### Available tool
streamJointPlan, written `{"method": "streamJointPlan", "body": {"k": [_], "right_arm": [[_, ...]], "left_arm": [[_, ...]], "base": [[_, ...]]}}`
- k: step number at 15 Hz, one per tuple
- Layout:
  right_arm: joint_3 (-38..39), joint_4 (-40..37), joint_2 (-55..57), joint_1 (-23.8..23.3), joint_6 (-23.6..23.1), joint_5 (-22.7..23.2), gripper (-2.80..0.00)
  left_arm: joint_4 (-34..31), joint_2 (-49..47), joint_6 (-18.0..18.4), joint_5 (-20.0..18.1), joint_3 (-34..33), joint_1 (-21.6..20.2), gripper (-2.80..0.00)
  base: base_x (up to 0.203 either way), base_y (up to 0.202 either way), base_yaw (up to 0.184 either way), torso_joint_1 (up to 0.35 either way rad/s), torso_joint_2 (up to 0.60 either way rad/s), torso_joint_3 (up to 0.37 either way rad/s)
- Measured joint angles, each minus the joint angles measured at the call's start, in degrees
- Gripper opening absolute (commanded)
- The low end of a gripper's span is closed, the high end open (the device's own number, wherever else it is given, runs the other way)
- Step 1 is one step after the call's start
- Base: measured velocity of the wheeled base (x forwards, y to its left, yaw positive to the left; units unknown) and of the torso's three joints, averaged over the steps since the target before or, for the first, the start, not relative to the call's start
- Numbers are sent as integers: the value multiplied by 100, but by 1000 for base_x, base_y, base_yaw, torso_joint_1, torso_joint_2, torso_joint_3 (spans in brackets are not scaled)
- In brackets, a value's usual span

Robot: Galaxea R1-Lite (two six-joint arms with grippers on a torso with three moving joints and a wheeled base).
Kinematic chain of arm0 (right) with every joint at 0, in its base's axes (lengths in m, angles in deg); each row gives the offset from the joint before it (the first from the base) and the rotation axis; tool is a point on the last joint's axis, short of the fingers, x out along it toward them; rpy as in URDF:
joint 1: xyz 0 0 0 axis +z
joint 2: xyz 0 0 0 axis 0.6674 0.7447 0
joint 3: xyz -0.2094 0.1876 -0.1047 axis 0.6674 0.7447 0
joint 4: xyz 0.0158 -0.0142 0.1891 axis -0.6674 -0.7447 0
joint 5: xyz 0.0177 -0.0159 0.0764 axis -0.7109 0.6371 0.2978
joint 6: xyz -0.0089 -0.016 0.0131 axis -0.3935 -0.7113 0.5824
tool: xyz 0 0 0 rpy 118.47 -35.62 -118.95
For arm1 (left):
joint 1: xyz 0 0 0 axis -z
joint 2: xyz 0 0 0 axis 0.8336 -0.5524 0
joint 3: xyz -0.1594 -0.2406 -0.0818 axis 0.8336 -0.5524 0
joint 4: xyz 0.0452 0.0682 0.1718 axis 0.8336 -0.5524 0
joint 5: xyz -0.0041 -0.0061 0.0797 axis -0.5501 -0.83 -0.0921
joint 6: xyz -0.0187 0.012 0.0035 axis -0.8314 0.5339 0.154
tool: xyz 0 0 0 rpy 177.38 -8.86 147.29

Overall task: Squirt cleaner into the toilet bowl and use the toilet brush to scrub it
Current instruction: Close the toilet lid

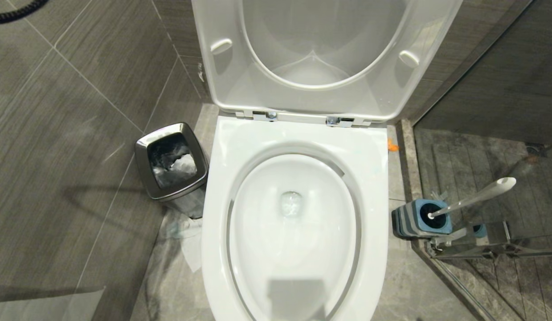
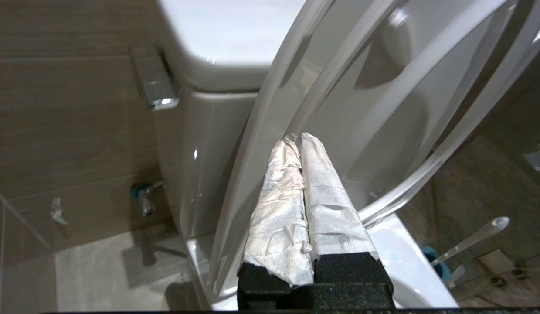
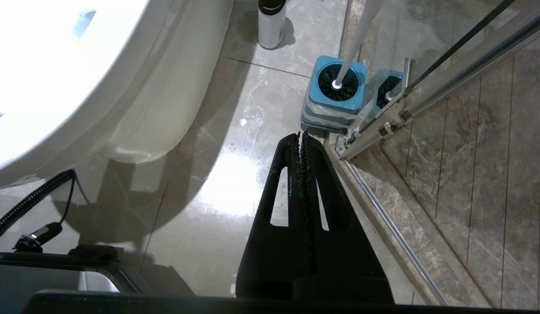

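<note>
Left gripper (image 2: 301, 138): paper-wrapped fingers pressed together, nothing held, tips just beside the raised seat and lid of the toilet bowl (image 2: 235, 52), tank beyond them. Right gripper (image 3: 303, 136): closed and empty, hanging low over the floor; toilet brush (image 3: 354, 39) stands upright in its blue-topped holder (image 3: 335, 93) just ahead of the tips, against the glass shower door track. Bowl flank is off to that gripper's side. Steel waste bin (image 1: 172, 165) sits on the bowl's far side from the brush.
</note>
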Motion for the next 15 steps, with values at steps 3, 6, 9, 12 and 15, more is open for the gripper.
{"method": "streamJointPlan", "body": {"k": [3,6,9,12,15], "right_arm": [[0,2,0,0,2,-2,-280],[0,1,0,0,0,0,-280],[0,0,0,0,0,-4,-280],[0,0,0,0,-1,-2,-280],[0,0,0,0,-1,0,-280]], "left_arm": [[-21,-11,45,90,-99,23,-280],[-23,-28,45,88,-86,31,-280],[-23,-37,42,119,-80,28,-280],[-7,-44,33,140,-102,23,-280],[37,-145,-79,123,-108,14,-280]], "base": [[0,0,0,0,0,0],[0,0,0,1,1,62],[0,0,0,-2,1,178],[0,0,0,2,2,142],[0,0,0,2,-1,22]]}}
